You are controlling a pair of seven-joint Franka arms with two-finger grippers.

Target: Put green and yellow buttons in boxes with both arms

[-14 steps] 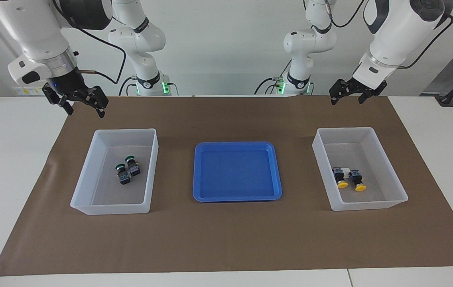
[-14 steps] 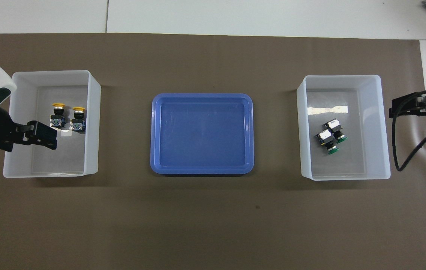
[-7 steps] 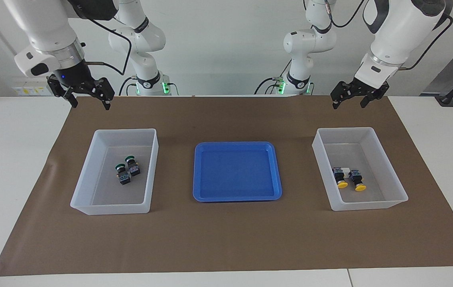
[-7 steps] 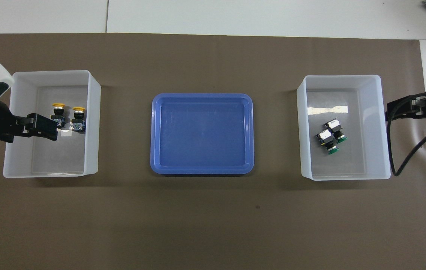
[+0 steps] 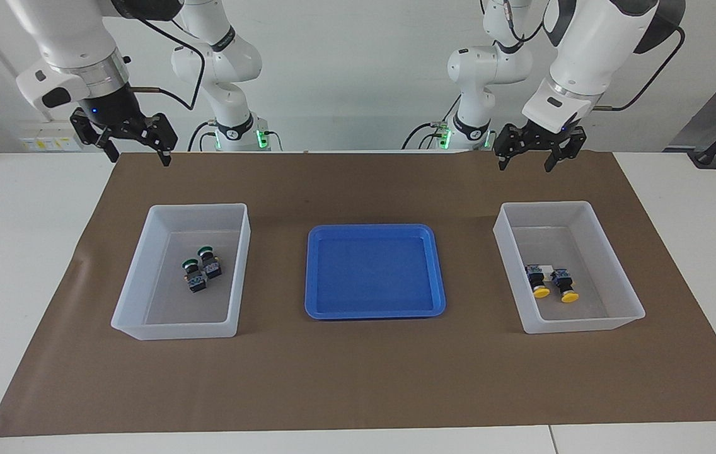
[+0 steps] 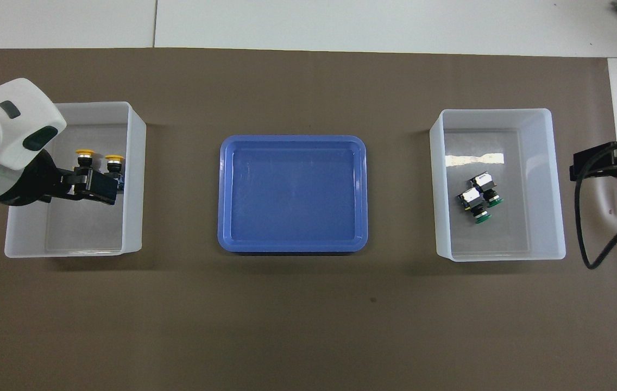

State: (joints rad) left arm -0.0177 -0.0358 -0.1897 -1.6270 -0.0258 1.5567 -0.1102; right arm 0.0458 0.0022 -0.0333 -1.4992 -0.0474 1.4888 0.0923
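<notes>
Green buttons [image 5: 200, 268] sat in box [image 5: 137, 284] at right arm's end, yellow buttons [image 5: 550, 282] in box [image 5: 616, 277] at left arm's end; blue tray [image 5: 314, 302] between them held nothing. We judged sorting done, step in hand being retreat. Right gripper [image 5: 123, 142] hung wide and empty at 12 o'clock of green box, over mat [image 5: 358, 378]. Left gripper [image 5: 533, 146] likewise wide, empty, 12 o'clock of yellow box. We advised lifting straight, jaws spread, clear of box rims.

Count: two green buttons [image 5: 200, 268], two yellow buttons [image 5: 550, 282]. Two white boxes [image 5: 137, 296], one blue tray [image 5: 374, 312], one brown mat [image 5: 358, 378]. Two arms, two grippers: left gripper [image 5: 533, 159], right gripper [image 5: 136, 154].
</notes>
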